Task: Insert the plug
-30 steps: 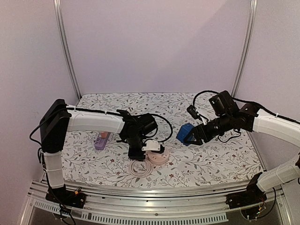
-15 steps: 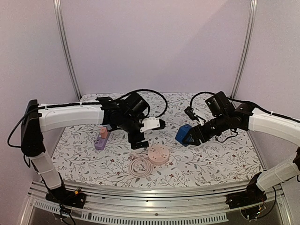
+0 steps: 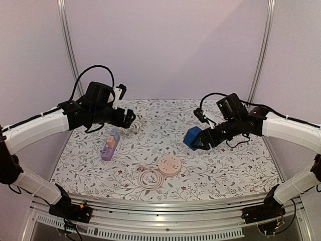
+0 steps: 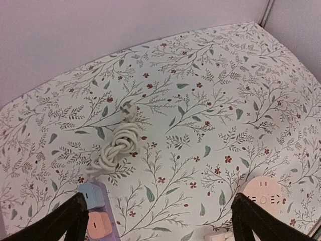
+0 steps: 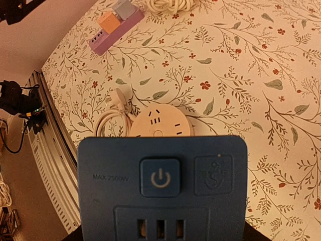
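Observation:
A white plug (image 3: 142, 168) lies flat on the floral cloth at the end of a coiled cord (image 3: 149, 179), just left of a round pink socket (image 3: 169, 165). The right wrist view shows the same plug (image 5: 119, 98) and socket (image 5: 159, 122). My left gripper (image 3: 129, 119) hangs open and empty over the back left, well away from the plug; its dark fingers (image 4: 64, 225) frame a knotted white cable bundle on the cloth. My right gripper (image 3: 204, 139) is shut on a blue power cube (image 3: 192, 138), held above the cloth right of the socket. The cube's (image 5: 163, 186) switch and slots face the camera.
A purple power strip (image 3: 109, 146) carrying a blue and an orange adapter lies at the left. A knotted white cable bundle (image 3: 136, 125) rests behind it, below my left gripper. Metal frame posts (image 3: 70, 50) stand at the back corners.
My left gripper has opened, lifted off the white plug and swung up to the back left. The right arm has drifted slightly left with the blue cube.

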### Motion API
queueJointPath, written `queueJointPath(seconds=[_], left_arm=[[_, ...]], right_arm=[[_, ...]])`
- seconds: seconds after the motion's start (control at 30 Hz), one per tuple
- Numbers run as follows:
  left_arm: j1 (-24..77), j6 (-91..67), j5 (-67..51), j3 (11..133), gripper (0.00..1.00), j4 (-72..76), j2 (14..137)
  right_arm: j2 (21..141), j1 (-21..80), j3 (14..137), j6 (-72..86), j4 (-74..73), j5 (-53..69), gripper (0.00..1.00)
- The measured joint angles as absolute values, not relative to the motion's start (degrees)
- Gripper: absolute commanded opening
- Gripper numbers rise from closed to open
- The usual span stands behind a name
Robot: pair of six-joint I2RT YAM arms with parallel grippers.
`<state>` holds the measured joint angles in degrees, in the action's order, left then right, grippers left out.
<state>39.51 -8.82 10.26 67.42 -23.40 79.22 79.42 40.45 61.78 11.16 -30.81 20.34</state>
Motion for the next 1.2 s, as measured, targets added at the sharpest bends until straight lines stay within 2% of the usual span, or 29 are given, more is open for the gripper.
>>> queueJointPath(seconds=[0.13, 0.4, 0.87, 1.2], left_arm=[[37.6, -16.4, 15.0, 60.1, 1.00, -23.6, 74.0], [36.6, -28.1, 23.0, 56.8, 0.99, -24.7, 58.1], [34.8, -33.1, 10.8, 57.8, 0.99, -37.8, 56.9], [37.7, -33.2, 7.9, 57.8, 0.94, -42.1, 55.8]], right_arm=[[81.5, 41.3, 64.1, 8.9, -30.6, 20.2, 0.00], [87.0, 46.0, 65.2, 5.9, -29.7, 20.1, 0.00], [95.9, 48.0, 65.2, 3.8, -27.7, 20.4, 0.00], [100.0, 48.0, 65.3, 4.8, -25.8, 20.2, 0.00]])
